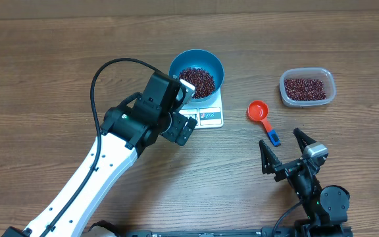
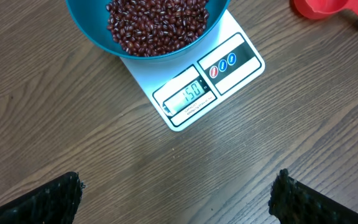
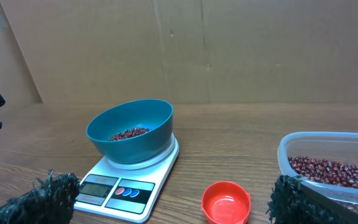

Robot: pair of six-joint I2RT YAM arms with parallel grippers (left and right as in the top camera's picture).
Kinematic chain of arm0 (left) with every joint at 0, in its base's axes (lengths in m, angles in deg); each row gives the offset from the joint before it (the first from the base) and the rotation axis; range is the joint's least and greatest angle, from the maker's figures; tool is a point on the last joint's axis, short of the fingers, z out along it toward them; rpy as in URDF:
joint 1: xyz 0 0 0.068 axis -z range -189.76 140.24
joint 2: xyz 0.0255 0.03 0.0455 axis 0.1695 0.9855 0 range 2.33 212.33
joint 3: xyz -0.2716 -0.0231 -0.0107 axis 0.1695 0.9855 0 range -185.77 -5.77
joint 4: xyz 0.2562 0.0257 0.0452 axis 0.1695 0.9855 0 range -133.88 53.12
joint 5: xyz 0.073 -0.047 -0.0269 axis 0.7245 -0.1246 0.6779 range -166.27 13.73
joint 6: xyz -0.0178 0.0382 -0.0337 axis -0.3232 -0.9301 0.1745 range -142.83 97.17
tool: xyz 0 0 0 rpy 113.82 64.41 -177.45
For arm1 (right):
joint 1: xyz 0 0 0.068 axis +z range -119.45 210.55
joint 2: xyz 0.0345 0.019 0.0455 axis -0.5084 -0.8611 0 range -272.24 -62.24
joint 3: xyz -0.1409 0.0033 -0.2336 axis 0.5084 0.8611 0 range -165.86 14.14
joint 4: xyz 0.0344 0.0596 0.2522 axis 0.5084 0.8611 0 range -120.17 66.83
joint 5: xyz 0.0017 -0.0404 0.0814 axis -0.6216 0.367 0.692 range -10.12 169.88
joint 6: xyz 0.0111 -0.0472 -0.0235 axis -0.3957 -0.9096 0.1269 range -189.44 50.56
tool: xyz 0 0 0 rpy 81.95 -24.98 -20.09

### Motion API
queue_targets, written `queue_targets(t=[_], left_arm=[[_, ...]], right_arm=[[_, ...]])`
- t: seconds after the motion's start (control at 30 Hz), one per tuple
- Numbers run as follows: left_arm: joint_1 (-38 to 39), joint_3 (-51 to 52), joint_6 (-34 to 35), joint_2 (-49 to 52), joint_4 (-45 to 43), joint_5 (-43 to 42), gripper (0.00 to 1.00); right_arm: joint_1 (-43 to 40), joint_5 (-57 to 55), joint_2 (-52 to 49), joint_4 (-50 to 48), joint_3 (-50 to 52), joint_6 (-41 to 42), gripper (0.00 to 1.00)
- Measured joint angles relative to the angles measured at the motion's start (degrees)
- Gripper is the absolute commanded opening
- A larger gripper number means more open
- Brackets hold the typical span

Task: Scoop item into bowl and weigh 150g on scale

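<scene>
On table [image 1: 45,52]: 1 scale [image 1: 210,117], 1 bowl [image 3: 135,148], 1 tub [image 1: 308,103], 1 scoop [image 1: 258,110].

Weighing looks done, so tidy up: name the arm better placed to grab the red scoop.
Right. The open right gripper sits just short of the scoop; the left gripper hovers open by the scale.

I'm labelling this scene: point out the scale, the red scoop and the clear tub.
scale [image 2: 190,93], left wrist view, on its display window.
red scoop [image 1: 258,110], overhead view, on its round cup.
clear tub [image 3: 328,143], right wrist view, on its bare wall.
</scene>
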Motion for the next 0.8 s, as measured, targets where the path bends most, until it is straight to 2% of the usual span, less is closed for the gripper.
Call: queue_targets(t=[0.6, 0.7, 0.8], left_arm=[[0.0, 0.0, 0.0, -0.66, 0.04, 0.0, 1.0], [0.0, 0.0, -0.02, -3.96, 0.33, 0.0, 1.0], [-0.48, 0.07, 0.0, -11.34, 0.68, -0.24, 1.0]], right_arm=[[0.0, 0.02, 0.0, -0.02, 0.0, 0.0, 1.0], [0.0, 0.0, 0.0, -0.02, 0.0, -0.02, 1.0], [0.0, -0.02, 0.0, -0.07, 0.0, -0.02, 1.0]])
